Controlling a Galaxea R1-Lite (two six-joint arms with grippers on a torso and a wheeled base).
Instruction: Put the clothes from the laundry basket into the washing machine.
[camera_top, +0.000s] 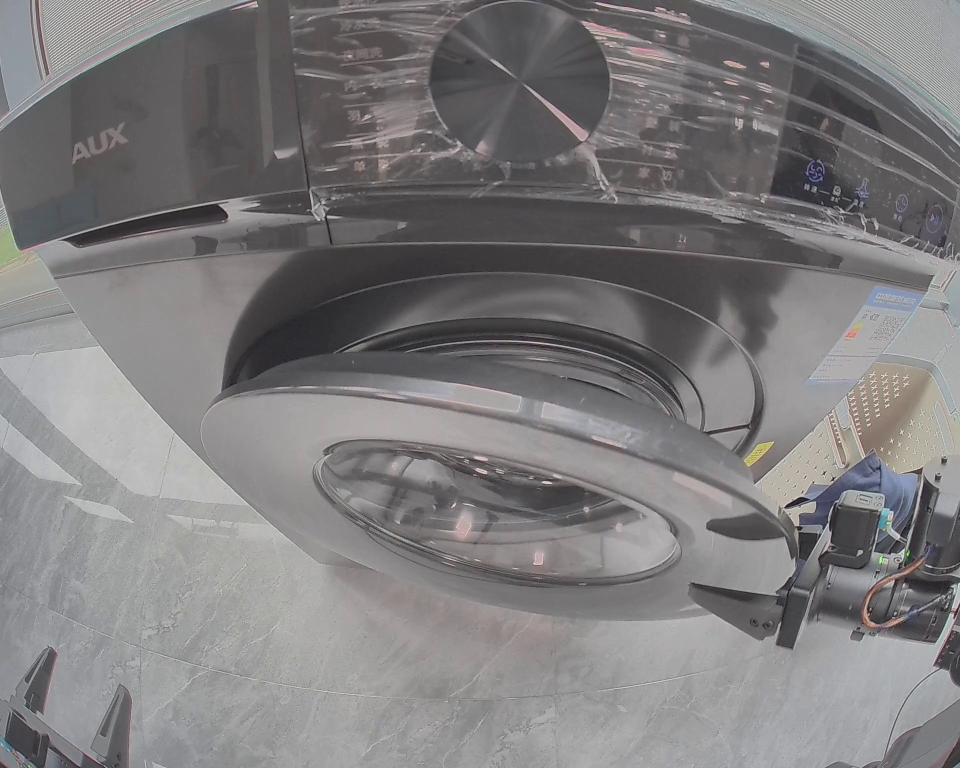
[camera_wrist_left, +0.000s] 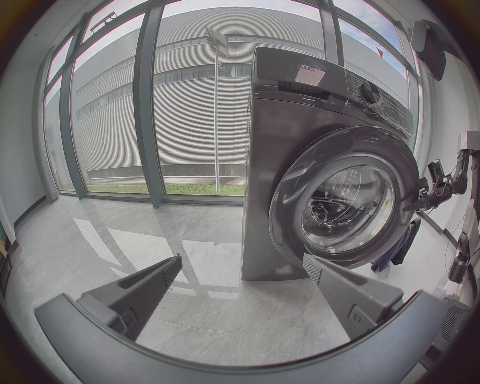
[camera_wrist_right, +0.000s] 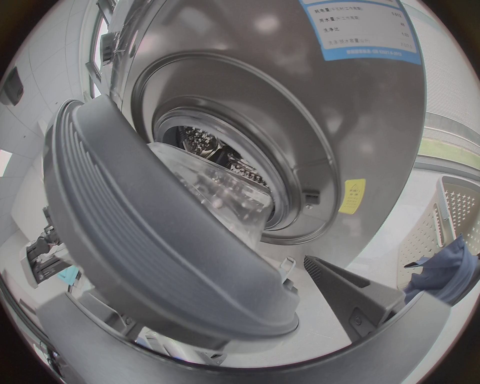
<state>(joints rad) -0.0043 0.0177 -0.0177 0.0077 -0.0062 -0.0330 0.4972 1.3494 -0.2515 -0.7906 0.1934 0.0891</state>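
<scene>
The grey washing machine has its round door swung partly open; the drum shows behind it. My right gripper is open at the door's free edge, with the rim between its fingers; one finger stands just clear of the rim and the other is hidden behind the door. The beige laundry basket stands right of the machine with blue clothes hanging over its side. My left gripper is open and holds nothing, low over the floor left of the door.
Grey tiled floor spreads in front of and left of the machine. Large windows stand behind it. The open door overhangs the floor between my two arms.
</scene>
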